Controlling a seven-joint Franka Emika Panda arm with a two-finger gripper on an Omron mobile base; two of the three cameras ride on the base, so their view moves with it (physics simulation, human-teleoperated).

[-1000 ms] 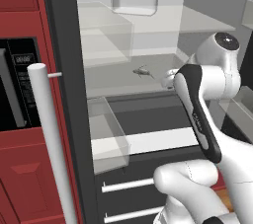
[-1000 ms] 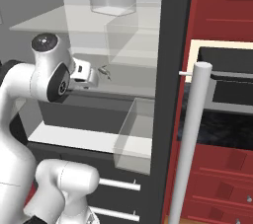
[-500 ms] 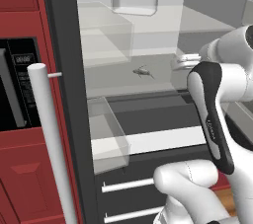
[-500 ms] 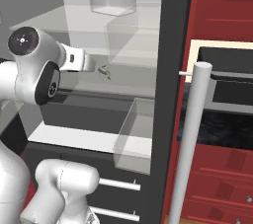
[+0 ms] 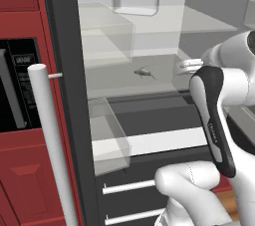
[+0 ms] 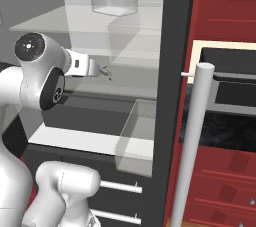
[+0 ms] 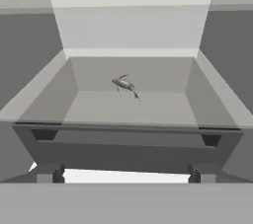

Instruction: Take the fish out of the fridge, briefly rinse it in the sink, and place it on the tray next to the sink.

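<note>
The fridge (image 5: 63,70) stands open, its long white handle (image 5: 49,140) near the camera. On its middle glass shelf lies the fish (image 5: 144,72), small and grey-silver with a thin tail, alone and flat. My gripper (image 5: 188,64) hovers at the shelf's front right edge, a short way from the fish (image 6: 106,72). In the hand view the fish (image 7: 126,86) lies straight ahead at mid-shelf, and the gripper (image 7: 126,173) is open with its dark fingertips (image 7: 48,172) far apart and nothing between them.
A clear round container (image 5: 135,2) sits on the upper shelf. A clear bin (image 5: 107,135) juts out below the fish's shelf. Drawers with white bar handles (image 5: 129,186) are at the bottom. The black oven (image 5: 15,85) is set in red cabinets beside the fridge.
The arm's upper links have swung outward and up, and the hand has shifted slightly back from the shelf. The fish has not moved. The gripper stays open.
</note>
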